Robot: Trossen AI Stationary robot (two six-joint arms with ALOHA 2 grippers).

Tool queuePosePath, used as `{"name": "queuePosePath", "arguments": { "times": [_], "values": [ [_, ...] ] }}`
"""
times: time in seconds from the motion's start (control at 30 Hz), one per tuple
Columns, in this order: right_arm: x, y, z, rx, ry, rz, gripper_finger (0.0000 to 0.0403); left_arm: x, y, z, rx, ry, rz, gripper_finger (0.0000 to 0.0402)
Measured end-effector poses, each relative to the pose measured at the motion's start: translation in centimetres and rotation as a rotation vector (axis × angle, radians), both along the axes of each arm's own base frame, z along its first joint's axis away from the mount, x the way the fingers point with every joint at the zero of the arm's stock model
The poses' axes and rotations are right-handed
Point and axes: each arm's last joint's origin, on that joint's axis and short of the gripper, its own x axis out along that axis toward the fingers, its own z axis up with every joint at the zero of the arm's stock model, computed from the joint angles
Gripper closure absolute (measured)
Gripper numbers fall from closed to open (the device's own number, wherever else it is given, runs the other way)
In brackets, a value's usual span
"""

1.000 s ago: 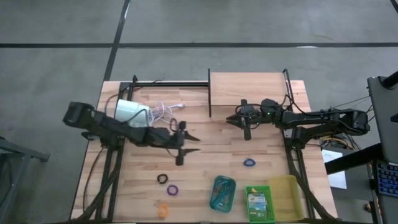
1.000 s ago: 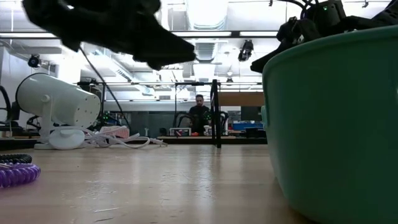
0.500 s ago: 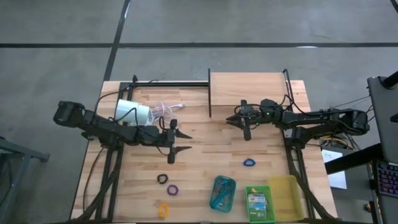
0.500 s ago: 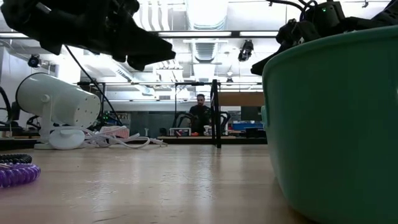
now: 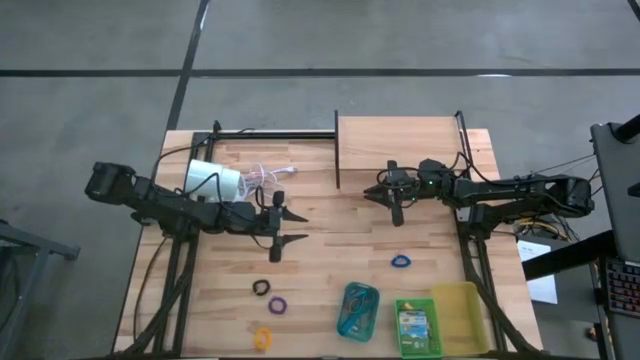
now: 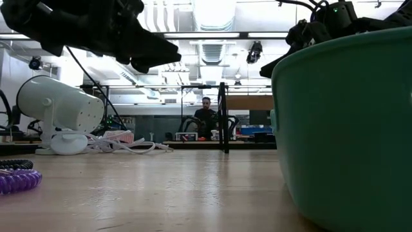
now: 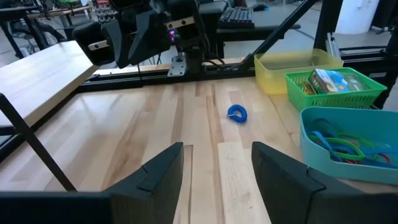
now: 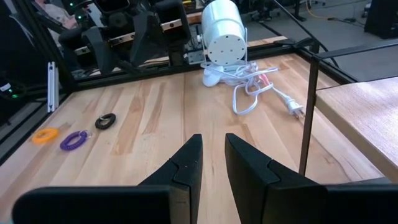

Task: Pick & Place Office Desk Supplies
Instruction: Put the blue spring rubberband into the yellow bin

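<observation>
Moved since earlier: the left arm has drawn back toward the lamp; its hand now hangs nearer the lamp than a second ago. The last half second shows no change. The right arm has held its place throughout.

High view
- Left hand (image 5: 283, 228): just beside the lamp (image 5: 212, 181), above bare desk (image 5: 330, 250), fingers spread, nothing between them.
- Right hand (image 5: 385, 195): well apart from the lamp, across the desk; I cannot tell here how its fingers stand.
- Done: teal tray (image 5: 359, 309) holds loops; green tray (image 5: 419, 326) holds a crayon box.
- Yellow tray (image 5: 457, 305): contents too small to tell.
- Left: blue loop (image 5: 400, 262), far from the lamp, near the trays; black loop (image 5: 261, 288), purple loop (image 5: 278, 305) and orange loop (image 5: 262, 338), all on the desk on the lamp's side of the teal tray.

Low view
- Purple loop (image 6: 18, 181) and black loop (image 6: 14, 164): flat on the desk, in front of the lamp.
- Both arms: raised, clear of the desk.

Left wrist view
- Fingers (image 7: 160, 171): wide apart, empty.
- Blue loop (image 7: 237, 112): loose on the desk ahead.

Right wrist view
- Fingers (image 8: 186, 163): a narrow gap, empty.
- Three loops: on the desk, to one side of the lamp.

Judgement: partly done; four loops still to tray.
</observation>
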Motion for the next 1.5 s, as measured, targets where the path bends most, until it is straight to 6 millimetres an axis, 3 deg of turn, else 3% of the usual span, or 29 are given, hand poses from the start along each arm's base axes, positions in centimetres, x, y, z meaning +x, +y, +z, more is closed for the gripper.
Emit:
{"name": "queuePosePath", "arguments": {
  "times": [0.7, 0.93, 1.13, 1.3, 1.5],
  "values": [
    [0.0, 0.0, 0.0, 0.001, -0.001, 0.000, 0.0335, -0.3, 0.0, -0.8, 0.012, 0.080, 0.001, 0.0205],
    [0.0, 0.0, 0.0, 0.000, -0.003, -0.001, 0.0335, -0.4, 1.0, -1.5, 0.108, 0.121, 0.305, 0.0205],
    [0.0, 0.0, 0.0, 0.011, -0.002, 0.002, 0.0335, -0.6, 1.1, -2.1, 0.137, 0.185, 0.320, 0.0205],
    [0.1, 0.1, 0.1, 0.130, 0.006, 0.001, 0.0335, -0.9, 1.2, -2.6, 0.156, 0.245, 0.316, 0.0205],
    [0.9, 1.6, 0.4, 0.159, 0.202, 0.152, 0.0335, -1.2, 1.2, -3.2, 0.178, 0.312, 0.312, 0.0205]
  ]
}}
